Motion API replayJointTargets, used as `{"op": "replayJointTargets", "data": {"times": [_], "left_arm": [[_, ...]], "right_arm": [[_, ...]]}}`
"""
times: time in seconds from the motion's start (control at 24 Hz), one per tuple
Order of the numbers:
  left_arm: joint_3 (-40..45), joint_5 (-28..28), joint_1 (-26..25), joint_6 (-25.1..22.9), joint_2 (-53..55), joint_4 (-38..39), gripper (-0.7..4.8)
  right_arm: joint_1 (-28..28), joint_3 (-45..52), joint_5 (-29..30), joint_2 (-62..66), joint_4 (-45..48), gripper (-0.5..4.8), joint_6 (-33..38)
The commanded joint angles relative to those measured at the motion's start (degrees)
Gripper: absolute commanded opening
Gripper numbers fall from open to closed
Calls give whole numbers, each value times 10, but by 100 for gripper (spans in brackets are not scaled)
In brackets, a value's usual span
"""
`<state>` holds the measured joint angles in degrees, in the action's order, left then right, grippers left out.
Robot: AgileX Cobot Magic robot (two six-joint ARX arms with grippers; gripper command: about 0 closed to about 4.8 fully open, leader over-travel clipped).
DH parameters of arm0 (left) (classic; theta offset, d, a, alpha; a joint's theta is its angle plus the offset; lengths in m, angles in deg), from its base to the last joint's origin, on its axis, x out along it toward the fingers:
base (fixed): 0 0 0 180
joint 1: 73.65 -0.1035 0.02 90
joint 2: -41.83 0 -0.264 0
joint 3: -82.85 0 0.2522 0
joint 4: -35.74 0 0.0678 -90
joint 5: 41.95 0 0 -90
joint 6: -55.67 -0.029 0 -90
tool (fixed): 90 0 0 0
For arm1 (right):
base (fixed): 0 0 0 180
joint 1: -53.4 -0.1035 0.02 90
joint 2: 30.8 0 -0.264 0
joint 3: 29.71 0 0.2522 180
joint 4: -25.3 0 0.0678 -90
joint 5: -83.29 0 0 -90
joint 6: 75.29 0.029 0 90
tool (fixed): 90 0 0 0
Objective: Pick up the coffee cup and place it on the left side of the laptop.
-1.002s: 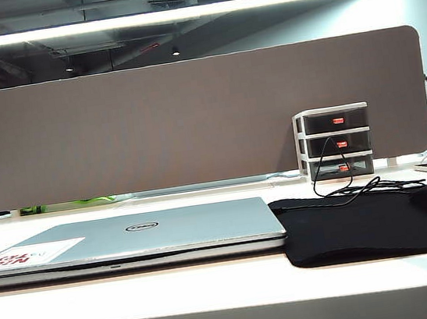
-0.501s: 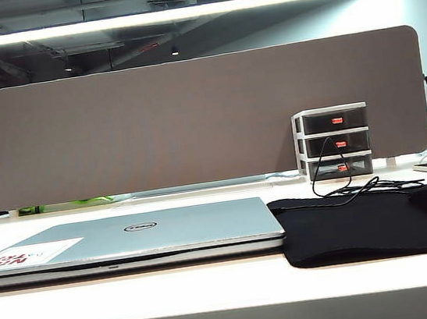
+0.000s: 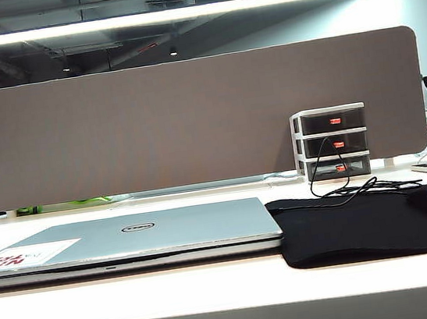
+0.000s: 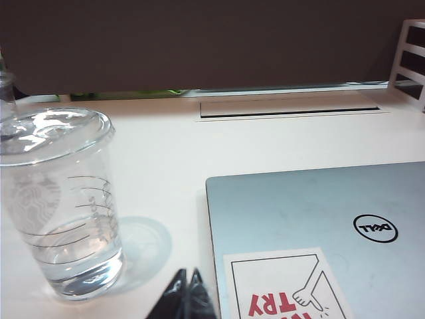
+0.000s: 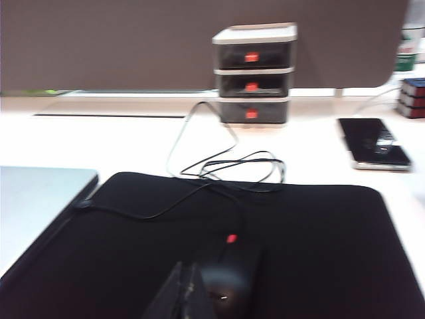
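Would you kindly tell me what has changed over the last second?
Nothing was moved, gripped or released; the whole exterior view merely drifts slightly left. The laptop, mouse pad and drawer unit stay put. Neither gripper shows there: the left gripper is shut beside the coffee cup, the right gripper above the mouse pad.

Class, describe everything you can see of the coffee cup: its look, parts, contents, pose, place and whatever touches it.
The coffee cup is tall, clear plastic, with a clear domed lid, a pale round printed logo and thin marking lines. A little clear liquid sits at the bottom. It stands upright on the white table, beside the silver laptop with a gap between them. The shut left gripper is near but not touching it.
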<state>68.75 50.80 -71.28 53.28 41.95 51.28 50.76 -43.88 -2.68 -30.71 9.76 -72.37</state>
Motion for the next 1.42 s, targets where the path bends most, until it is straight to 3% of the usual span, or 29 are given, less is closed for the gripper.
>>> {"op": "replayJointTargets", "data": {"times": [0.04, 0.42, 0.58, 0.92, 1.42], "left_arm": [[-1, -55, 38, -8, 0, -5, -6], [-1, -74, 47, -31, 0, -16, -6], [-1, -111, 47, -43, 0, -27, -5], [-1, -50, 47, -21, 0, -88, -6], [-1, -51, 47, -21, 0, -60, -5]], "right_arm": [[0, 4, -12, 0, 42, -2, -40], [0, 4, -16, 0, 66, -1, -49], [0, 4, -16, 0, 68, -1, -49], [0, 4, -14, 0, 67, -1, -46], [0, 4, -14, 0, 66, -1, -46]]}}
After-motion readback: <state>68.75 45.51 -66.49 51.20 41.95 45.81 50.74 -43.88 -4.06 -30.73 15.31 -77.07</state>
